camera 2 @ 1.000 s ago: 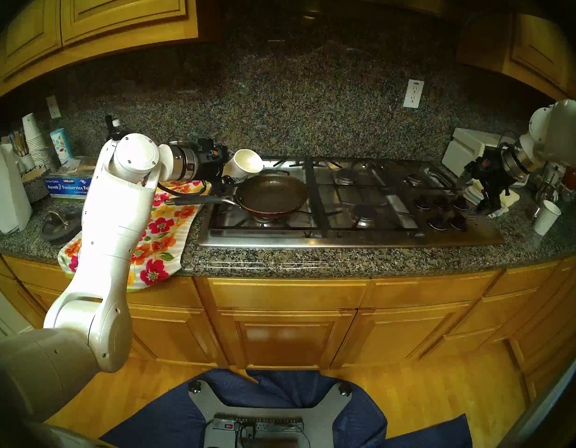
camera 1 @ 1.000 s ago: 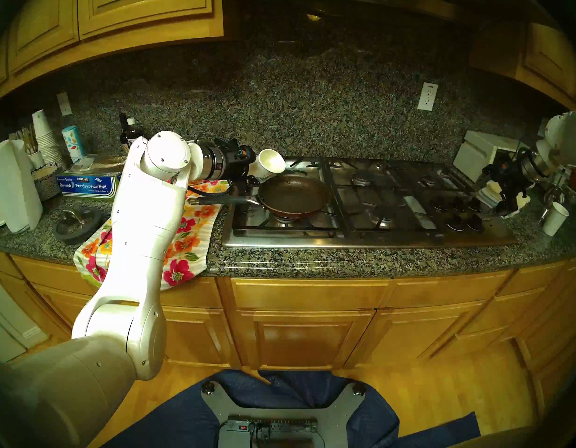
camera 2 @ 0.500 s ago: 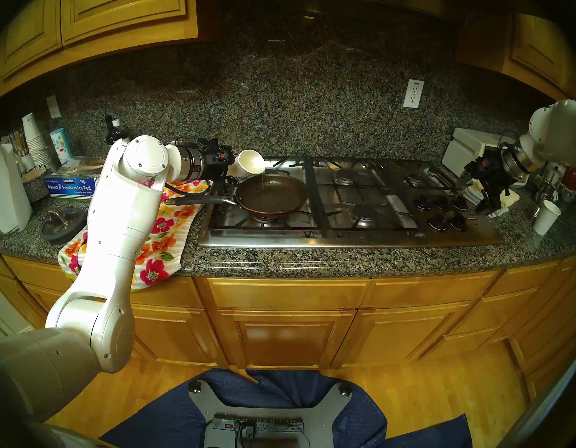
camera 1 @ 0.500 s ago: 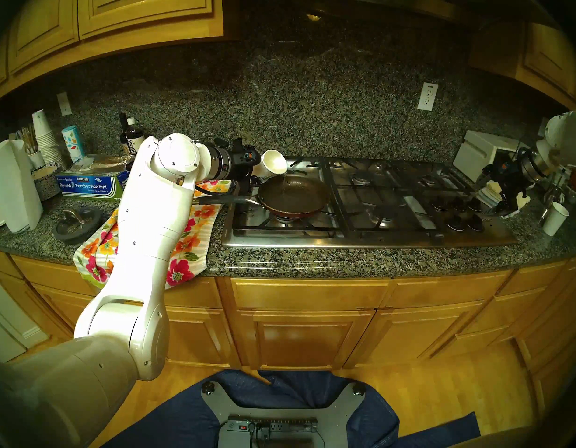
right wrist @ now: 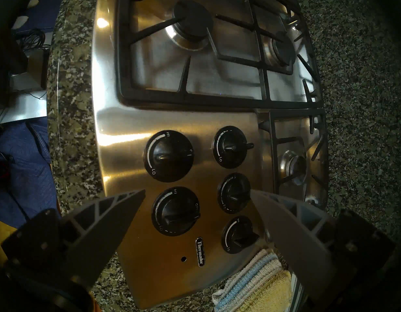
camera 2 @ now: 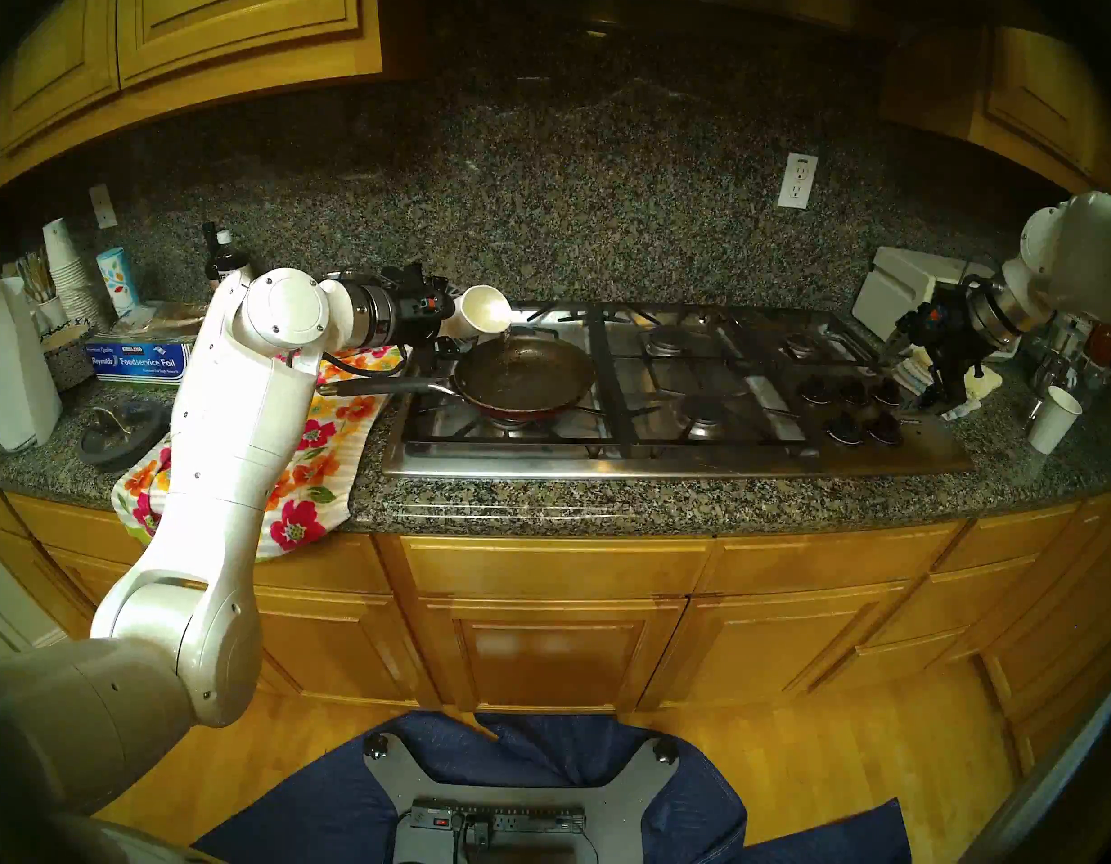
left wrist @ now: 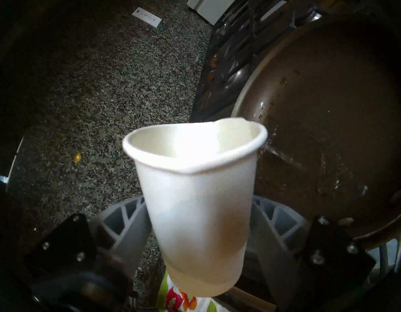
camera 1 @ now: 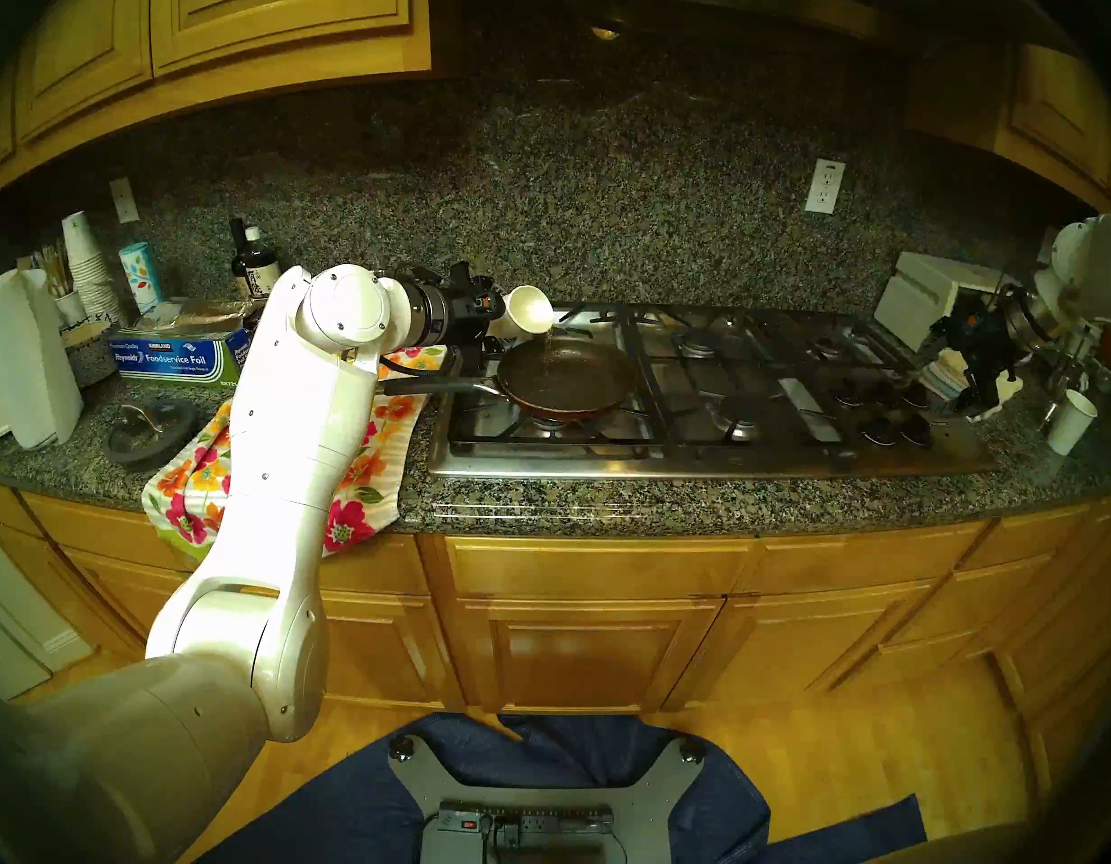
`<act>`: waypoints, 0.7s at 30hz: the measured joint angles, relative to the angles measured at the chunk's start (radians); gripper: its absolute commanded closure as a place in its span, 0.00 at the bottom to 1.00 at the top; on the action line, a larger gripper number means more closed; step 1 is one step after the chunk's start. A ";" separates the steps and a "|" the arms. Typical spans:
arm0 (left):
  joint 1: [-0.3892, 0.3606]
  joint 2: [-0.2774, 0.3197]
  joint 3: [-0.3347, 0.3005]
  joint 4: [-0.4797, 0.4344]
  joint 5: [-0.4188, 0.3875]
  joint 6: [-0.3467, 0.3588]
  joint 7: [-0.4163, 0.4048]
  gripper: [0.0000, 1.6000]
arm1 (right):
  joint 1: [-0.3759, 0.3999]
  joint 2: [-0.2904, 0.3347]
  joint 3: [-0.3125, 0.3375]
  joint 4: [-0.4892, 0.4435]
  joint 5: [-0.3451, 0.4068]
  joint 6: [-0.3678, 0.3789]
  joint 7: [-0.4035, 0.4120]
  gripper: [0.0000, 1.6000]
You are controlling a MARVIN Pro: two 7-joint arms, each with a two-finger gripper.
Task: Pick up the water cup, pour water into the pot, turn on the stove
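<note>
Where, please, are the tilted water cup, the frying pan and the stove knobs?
water cup [left wrist: 195, 205]: left wrist view, on its outer side wall.
frying pan [camera 1: 578, 376]: head left view, on its dark inner floor.
stove knobs [right wrist: 169, 157]: right wrist view, on one front knob's face.

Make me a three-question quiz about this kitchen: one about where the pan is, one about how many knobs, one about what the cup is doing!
1. Where is the pan?
A. On the stove's front-left burner
B. On the flowery towel
C. Beside the knobs

2. How many black knobs are there?
A. Three
B. Five
C. Seven

3. What is the paper cup doing?
A. Standing upright
B. Lying on the counter
C. Tipped, pouring water

Answers: 1 A, it sits on the grate at the stove's left end. 2 B, the right wrist view shows five. 3 C, the left gripper holds it tilted and a stream falls into the pan.
</note>
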 measured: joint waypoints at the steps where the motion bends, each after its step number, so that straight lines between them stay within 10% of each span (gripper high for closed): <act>1: 0.002 -0.001 0.000 -0.004 0.000 -0.003 0.002 0.40 | 0.000 0.000 0.000 0.000 0.000 0.000 0.000 0.00; 21: 0.058 0.002 0.020 -0.080 0.060 -0.070 0.041 0.41 | 0.000 0.000 0.000 0.000 0.000 0.000 0.000 0.00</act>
